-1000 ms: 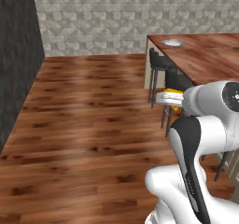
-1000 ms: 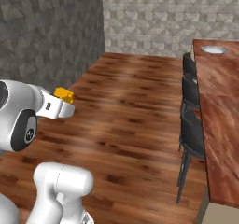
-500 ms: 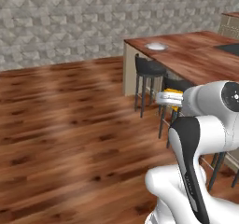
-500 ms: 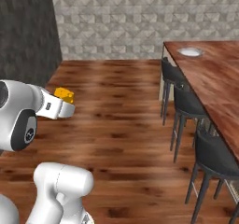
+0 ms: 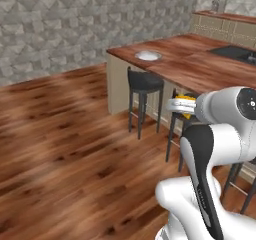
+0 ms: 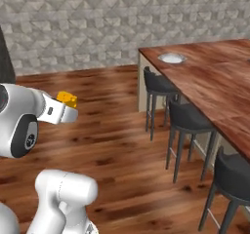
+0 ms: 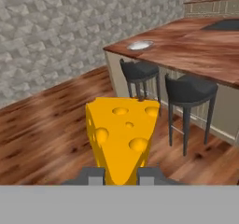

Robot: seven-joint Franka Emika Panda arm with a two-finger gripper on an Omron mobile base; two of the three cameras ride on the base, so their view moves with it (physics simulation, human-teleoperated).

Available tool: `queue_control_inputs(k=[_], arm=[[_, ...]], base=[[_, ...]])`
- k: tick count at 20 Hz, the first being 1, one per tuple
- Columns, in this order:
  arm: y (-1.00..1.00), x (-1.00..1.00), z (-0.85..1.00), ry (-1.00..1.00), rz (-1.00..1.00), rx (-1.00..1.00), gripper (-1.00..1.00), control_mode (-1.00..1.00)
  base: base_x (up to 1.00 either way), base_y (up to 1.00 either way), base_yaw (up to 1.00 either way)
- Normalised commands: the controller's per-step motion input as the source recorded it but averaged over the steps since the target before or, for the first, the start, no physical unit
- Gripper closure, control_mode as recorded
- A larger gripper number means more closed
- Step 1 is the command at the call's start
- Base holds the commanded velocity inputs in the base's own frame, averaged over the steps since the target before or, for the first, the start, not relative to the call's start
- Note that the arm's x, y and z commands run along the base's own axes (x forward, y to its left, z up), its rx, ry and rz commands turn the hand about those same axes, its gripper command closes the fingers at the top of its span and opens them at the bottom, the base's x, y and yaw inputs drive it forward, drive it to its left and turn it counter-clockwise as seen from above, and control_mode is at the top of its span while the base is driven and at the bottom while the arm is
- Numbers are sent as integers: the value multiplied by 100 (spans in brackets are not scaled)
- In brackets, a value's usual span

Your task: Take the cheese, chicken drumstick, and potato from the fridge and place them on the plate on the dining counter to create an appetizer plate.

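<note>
Grey stone wall (image 6: 97,23), wood floor (image 5: 60,149), dark stools (image 6: 188,123).

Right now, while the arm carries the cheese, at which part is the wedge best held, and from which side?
As now: the cheese is best held at its narrow lower end, across the two flat faces. The pincer is shut on it there, coming from below in the hand view. The wide holed end stands free, so it can go down first onto the plate.

Setting: home kitchen with dining area. Evidence: long wood-grain worktop (image 5: 200,66) on a beige base, ahead of the fingers, with an inset dark sink (image 5: 235,53); dark bar stools (image 6: 158,84) along it; plank floor (image 5: 60,149); stone-tile wall (image 6: 97,23).
</note>
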Motion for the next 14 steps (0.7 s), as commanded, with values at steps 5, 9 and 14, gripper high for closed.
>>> queue_control_inputs(k=[5,9,14], arm=[[0,0,0,0,0,0,100,100],[0,0,0,0,0,0,100,100],[0,0,0,0,0,0,100,100]], base=[[100,72,-40],[100,74,-38],[100,82,-37]])
